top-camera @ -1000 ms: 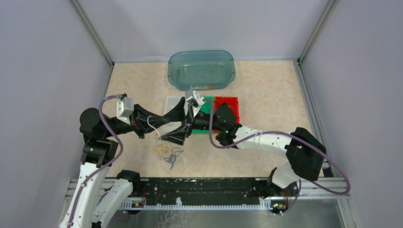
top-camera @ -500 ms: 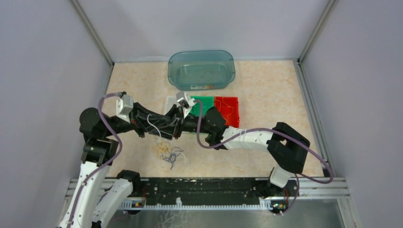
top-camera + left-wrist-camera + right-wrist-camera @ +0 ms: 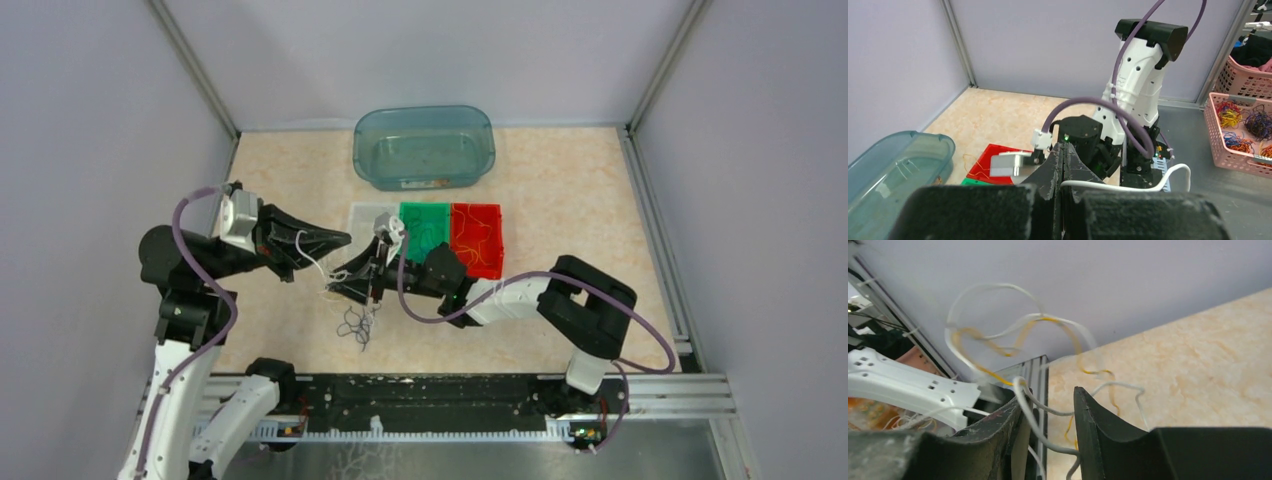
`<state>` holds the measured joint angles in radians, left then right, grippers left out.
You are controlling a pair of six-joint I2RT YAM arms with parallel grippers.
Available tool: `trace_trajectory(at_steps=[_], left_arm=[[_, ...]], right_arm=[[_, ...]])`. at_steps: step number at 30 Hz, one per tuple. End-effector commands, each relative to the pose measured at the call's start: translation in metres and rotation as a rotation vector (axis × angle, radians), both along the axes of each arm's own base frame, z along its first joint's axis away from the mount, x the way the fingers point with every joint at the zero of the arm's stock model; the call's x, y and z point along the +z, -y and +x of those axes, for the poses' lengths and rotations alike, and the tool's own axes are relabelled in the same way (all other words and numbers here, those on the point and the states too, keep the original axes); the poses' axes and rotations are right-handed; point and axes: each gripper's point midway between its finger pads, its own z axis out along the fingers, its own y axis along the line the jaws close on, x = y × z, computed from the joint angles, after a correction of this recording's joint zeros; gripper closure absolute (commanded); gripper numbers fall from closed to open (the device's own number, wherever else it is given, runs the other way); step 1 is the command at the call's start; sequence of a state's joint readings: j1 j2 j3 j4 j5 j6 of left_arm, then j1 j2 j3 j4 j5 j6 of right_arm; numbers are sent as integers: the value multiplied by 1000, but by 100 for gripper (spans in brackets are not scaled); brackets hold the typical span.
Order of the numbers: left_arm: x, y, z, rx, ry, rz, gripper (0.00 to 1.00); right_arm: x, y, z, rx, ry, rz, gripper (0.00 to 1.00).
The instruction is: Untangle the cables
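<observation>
Cables sat in two groups at the middle-left of the table [image 3: 580,200]. One white cable [image 3: 1128,187] was pinched in the left end effector [image 3: 340,240], whose jaws were pressed together. In the left wrist view its free length ran sideways out of the fingers, roughly level, then curled upward at its end. From above, that cable drooped from the left end effector toward the right end effector [image 3: 338,288], its long axis slanting from far-left to near-right.

The right end effector's jaws stood narrowly apart, with a white strand running down the gap between them; whether it touched either finger could not be told. Beyond the fingertips a yellow-orange cable [image 3: 998,347] hung in the air, blurred and twined with white loops, arching across rather than pointing one way.

A dark and blue tangle [image 3: 356,325] rested on the table just on the near side of the right end effector, stretched roughly near-to-far. A green bin [image 3: 425,228] and a red bin [image 3: 478,238] sat side by side just beyond it.
</observation>
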<state>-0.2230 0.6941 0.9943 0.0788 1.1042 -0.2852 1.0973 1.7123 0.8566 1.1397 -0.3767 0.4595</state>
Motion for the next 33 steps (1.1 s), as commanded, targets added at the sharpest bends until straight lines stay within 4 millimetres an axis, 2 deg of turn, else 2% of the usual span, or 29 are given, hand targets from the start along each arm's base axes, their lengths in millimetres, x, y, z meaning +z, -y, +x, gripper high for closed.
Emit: trace_trajectory(at_steps=[1, 7, 12, 16, 24, 33], left_arm=[[27, -1, -12, -17, 59, -27, 100], [58, -2, -19, -18, 137, -44, 100], [88, -5, -29, -17, 227, -56, 100], [122, -9, -41, 0, 324, -78, 100], [190, -19, -55, 72, 507, -145, 100], [271, -44, -52, 291, 707, -286, 100]], right_arm=[[-4, 1, 13, -87, 33, 21, 64], [-45, 3, 22, -140, 2, -57, 67], [-82, 2, 19, -144, -32, -123, 68], [-106, 3, 13, -137, -57, -162, 68], [-127, 6, 5, -147, -77, -190, 69], [-141, 16, 0, -166, -89, -200, 68]])
